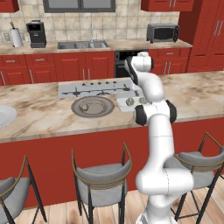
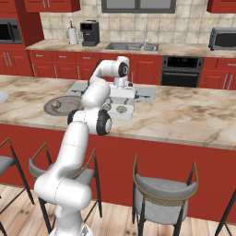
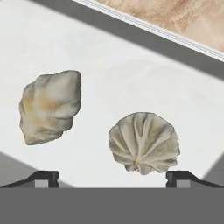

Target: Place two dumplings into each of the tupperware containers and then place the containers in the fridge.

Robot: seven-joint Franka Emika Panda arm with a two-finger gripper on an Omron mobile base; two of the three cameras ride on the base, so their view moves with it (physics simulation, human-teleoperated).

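Note:
Two dumplings lie in a whitish tupperware container [image 3: 109,57]: a lumpy one [image 3: 50,107] at left and a pleated one [image 3: 143,142] at right. My gripper [image 3: 112,177] hovers just above them, open, its fingertips [image 3: 43,177] wide apart with nothing between them. From the base views that container [image 1: 131,103] [image 2: 117,110] sits on the island counter in front of the cooktop, with my hand [image 2: 121,94] over it. Another dumpling [image 1: 84,106] [image 2: 56,104] rests on the round grey plate [image 1: 103,109] [image 2: 69,108] to the left. The fridge is out of view.
A cooktop [image 1: 94,89] lies behind the plate and container. A white plate [image 1: 4,116] sits at the counter's left end. Bar stools [image 1: 103,175] stand along the island's near side. The sink, coffee machine and toaster oven are on the back counter.

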